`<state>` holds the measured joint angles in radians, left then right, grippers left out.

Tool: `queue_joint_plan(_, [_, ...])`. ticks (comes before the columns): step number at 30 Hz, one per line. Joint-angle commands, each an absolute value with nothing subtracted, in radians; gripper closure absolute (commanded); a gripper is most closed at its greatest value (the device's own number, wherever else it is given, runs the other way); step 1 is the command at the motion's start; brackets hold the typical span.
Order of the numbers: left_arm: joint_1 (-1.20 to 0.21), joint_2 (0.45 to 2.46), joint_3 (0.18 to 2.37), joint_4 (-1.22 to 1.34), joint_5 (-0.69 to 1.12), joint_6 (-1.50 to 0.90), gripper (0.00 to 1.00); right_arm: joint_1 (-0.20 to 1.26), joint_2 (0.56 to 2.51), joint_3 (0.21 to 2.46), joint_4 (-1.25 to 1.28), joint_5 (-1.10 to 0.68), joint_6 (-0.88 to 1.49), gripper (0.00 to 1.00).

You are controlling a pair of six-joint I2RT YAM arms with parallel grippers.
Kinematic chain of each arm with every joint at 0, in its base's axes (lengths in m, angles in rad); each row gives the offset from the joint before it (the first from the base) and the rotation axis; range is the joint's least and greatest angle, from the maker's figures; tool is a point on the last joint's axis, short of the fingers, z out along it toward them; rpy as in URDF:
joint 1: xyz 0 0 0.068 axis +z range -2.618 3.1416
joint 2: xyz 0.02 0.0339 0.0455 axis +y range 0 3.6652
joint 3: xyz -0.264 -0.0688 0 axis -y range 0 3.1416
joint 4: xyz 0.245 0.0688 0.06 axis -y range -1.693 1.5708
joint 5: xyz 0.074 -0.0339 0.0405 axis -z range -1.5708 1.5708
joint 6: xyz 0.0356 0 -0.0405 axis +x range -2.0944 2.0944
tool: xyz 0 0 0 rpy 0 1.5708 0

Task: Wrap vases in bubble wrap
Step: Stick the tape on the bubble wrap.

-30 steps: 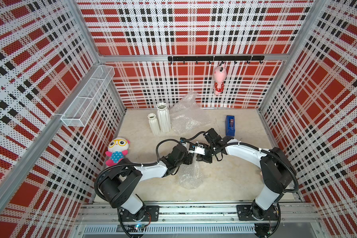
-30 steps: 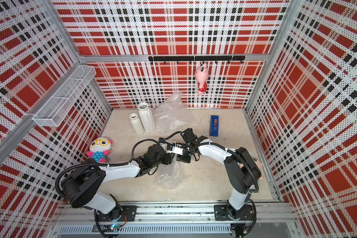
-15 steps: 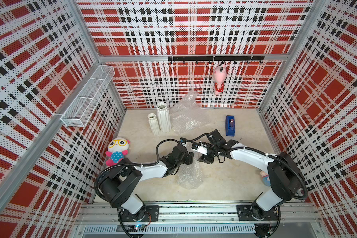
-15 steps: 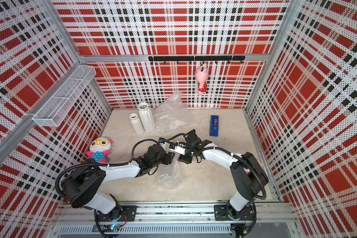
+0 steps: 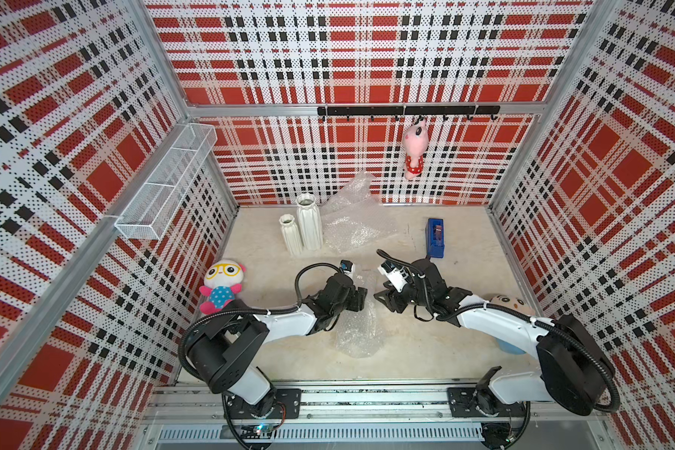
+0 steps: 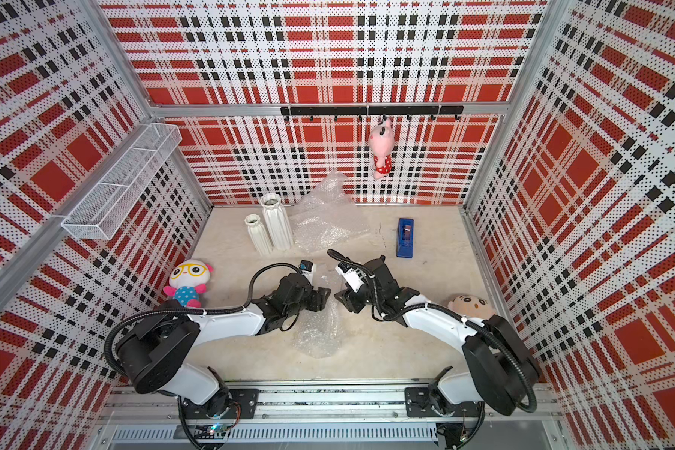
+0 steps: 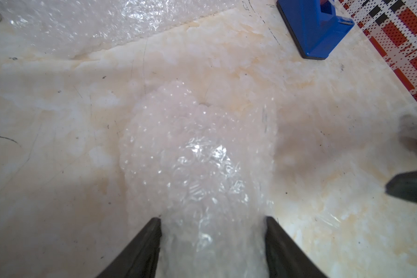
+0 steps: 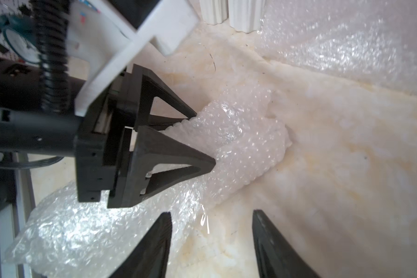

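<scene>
While left pincer (image 7: 212, 218) clamps bubble wrap roll (image 7: 198, 156) — right pincer (image 8: 211, 211) apart, just beside.

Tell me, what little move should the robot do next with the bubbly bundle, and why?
Probably bring the right gripper to the bundle to press down the tape end. Its jaws stand open and empty, while the left gripper is clamped on the rolled bubble wrap bundle, holding it together. A clear strip of tape sticks out from the bundle's side, and its tail lies loose, so it would likely unroll if let go.
</scene>
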<state>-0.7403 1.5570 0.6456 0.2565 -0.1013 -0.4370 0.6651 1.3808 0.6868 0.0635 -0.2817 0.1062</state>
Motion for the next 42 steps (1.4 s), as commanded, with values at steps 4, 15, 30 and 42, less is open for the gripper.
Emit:
queue_joint_plan(4, [-0.742,1.573,0.624,0.176,-0.091,-0.425,0.33,0.697,1.383,0.635,0.292,-0.233,0.331,0.45])
queue_joint_plan(15, [-0.742,1.578,0.627,0.171,-0.09,-0.422,0.33,0.716,1.441,0.599,0.351,-0.247,0.413,0.53])
queue_joint_plan(30, [-0.742,1.58,0.629,0.171,-0.089,-0.422,0.33,0.764,1.523,0.553,0.441,-0.23,0.491,0.54])
queue_joint_plan(42, [-0.742,1.582,0.627,0.171,-0.092,-0.422,0.33,0.808,1.605,0.492,0.641,-0.264,0.623,0.5])
